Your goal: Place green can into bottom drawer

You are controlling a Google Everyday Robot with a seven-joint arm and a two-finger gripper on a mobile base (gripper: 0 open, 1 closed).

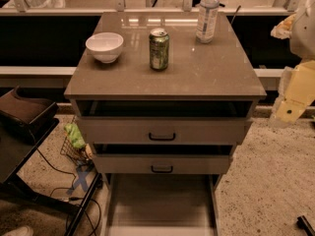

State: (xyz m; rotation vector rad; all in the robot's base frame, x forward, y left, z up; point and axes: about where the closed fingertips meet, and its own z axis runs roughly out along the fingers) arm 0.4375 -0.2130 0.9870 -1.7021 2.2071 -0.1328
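The green can (pixel 159 48) stands upright near the middle of the grey-brown cabinet top (pixel 206 77), to the right of a white bowl. The bottom drawer (pixel 160 203) is pulled out toward me, and its pale floor is bare. Pale yellow and white parts of my arm (pixel 297 90) show at the right edge, level with the cabinet top and well to the right of the can. The gripper itself is in view there.
A white bowl (pixel 105 46) sits on the cabinet top at left. A clear plastic bottle (pixel 207 16) stands at the back right. The two upper drawers (pixel 162 132) with black handles are slightly open. A dark stand (pixel 24 127) and cables are on the left. A small dark piece (pixel 306 225) lies at the bottom right.
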